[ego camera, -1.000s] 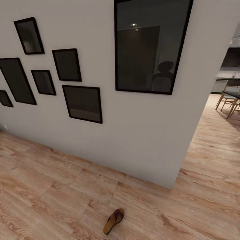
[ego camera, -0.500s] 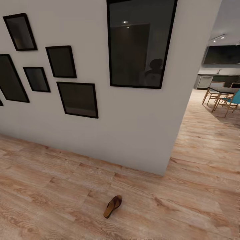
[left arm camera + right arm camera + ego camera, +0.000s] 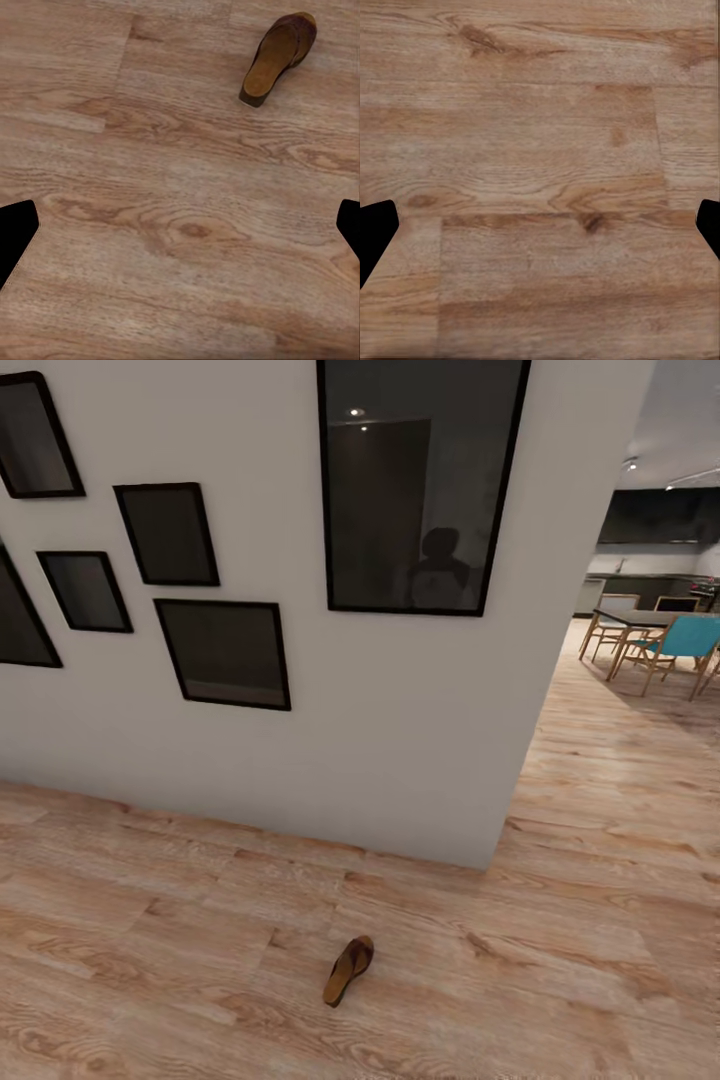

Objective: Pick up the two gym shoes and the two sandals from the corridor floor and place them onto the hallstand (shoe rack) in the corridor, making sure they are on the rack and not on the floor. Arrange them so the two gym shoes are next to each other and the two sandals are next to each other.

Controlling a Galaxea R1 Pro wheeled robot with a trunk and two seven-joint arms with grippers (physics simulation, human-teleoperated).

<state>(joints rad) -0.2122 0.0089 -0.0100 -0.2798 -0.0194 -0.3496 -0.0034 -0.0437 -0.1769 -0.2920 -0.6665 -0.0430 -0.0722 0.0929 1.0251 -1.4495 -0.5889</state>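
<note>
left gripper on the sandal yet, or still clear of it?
Apart. The left wrist view shows the left gripper open, its fingertips at the frame edges, with bare corridor floor between them and the sandal.

Little of the robot's body shows. The left gripper's fingers (image 3: 16, 236) appear as flat, solid black wedges with blunt angled tips, and the right gripper's fingers (image 3: 376, 234) look the same: matte black, with no visible markings, screws or cables.

Open floor (image 3: 180, 920) — sandal (image 3: 348, 969) alone
</note>
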